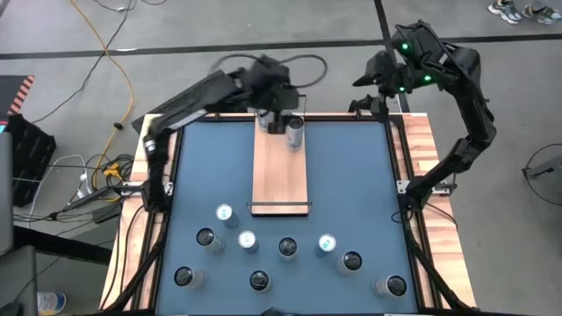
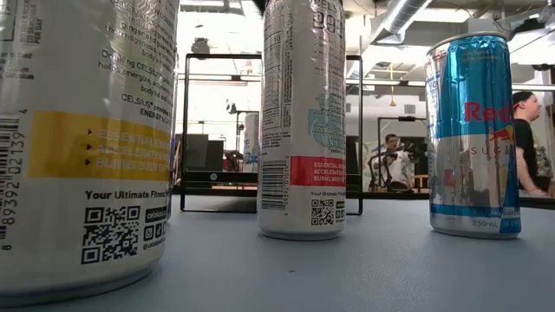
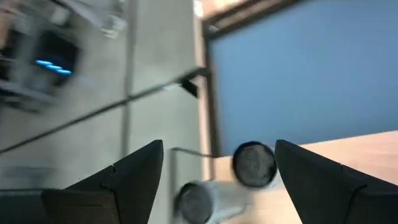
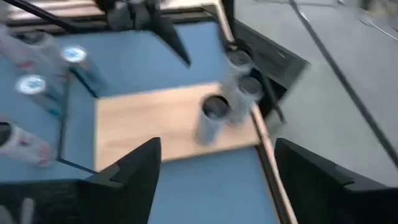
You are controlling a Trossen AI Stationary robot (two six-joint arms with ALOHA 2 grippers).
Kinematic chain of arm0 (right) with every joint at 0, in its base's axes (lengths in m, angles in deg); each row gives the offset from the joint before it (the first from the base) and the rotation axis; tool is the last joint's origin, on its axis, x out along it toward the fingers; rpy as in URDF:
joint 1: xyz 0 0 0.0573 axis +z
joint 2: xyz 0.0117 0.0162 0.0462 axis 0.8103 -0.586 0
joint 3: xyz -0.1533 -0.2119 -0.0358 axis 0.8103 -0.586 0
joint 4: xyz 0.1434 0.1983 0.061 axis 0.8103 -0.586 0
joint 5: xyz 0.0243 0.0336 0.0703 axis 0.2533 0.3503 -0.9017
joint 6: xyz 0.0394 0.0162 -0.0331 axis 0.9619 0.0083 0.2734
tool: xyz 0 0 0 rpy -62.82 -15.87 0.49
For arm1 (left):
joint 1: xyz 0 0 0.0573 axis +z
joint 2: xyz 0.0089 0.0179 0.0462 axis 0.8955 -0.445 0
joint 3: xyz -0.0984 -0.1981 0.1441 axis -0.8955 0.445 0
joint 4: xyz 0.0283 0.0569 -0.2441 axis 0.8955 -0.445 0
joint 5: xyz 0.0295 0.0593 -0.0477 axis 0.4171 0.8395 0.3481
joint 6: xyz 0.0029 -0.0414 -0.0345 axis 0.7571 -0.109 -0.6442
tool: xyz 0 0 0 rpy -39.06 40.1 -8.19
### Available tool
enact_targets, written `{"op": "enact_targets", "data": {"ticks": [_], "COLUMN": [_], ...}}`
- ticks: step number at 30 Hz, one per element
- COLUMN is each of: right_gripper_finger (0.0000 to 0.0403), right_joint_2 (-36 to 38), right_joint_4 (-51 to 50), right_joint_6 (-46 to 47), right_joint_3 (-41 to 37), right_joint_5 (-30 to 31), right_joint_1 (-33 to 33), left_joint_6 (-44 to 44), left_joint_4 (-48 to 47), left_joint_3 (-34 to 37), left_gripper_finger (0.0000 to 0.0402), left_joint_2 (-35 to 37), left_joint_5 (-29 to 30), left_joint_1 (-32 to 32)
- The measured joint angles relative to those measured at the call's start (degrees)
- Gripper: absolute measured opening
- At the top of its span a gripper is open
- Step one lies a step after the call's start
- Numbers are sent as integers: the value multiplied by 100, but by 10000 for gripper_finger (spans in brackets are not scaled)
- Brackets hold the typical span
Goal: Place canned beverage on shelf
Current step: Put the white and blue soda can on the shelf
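Counting from above, we are seeing nine cans standing on the blue table (image 1: 351, 175) near its front edge, and three more cans (image 4: 214, 118) at the far end of the shelf (image 1: 281, 171). That shelf is lying as a long light-wood board down the table's middle, black rails at its short ends. We are holding the left gripper (image 1: 274, 118) spread over the shelf cans; the right gripper (image 1: 373, 92), also spread, is hovering at the far right corner.

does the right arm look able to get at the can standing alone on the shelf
Probably yes. The right gripper hovers open off the table's far right corner; the can stands apart on the shelf, its right side unblocked, though the left gripper is close.
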Motion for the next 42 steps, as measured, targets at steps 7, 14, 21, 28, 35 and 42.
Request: {"op": "enact_targets", "data": {"ticks": [7, 14, 21, 28, 35, 42], "right_gripper_finger": [173, 14, 3, 0, 0, 0], "right_joint_2": [-873, -1976, -2716, -3132, -3461, -3489], "right_joint_4": [454, 644, 702, 778, 675, 727], "right_joint_6": [-107, -352, -561, -607, -612, -610], "right_joint_3": [-7, -4, -7, -4, -4, -4], "right_joint_5": [39, 93, 885, 1239, 1683, 1721], "right_joint_1": [687, 1291, 1683, 1766, 1609, 1422], "left_joint_6": [-616, -1290, -1493, -1529, -1478, -1474], "left_joint_4": [6, -35, -200, -356, -441, -518], "left_joint_3": [-1, -4, -2, 2, 7, 7], "left_gripper_finger": [295, 285, 249, 233, 232, 232], "left_joint_2": [1518, 2446, 2762, 2766, 2753, 2755], "left_joint_5": [828, 873, 1129, 1121, 1118, 1116], "left_joint_1": [-462, -894, -1154, -1178, -1178, -1178]}}
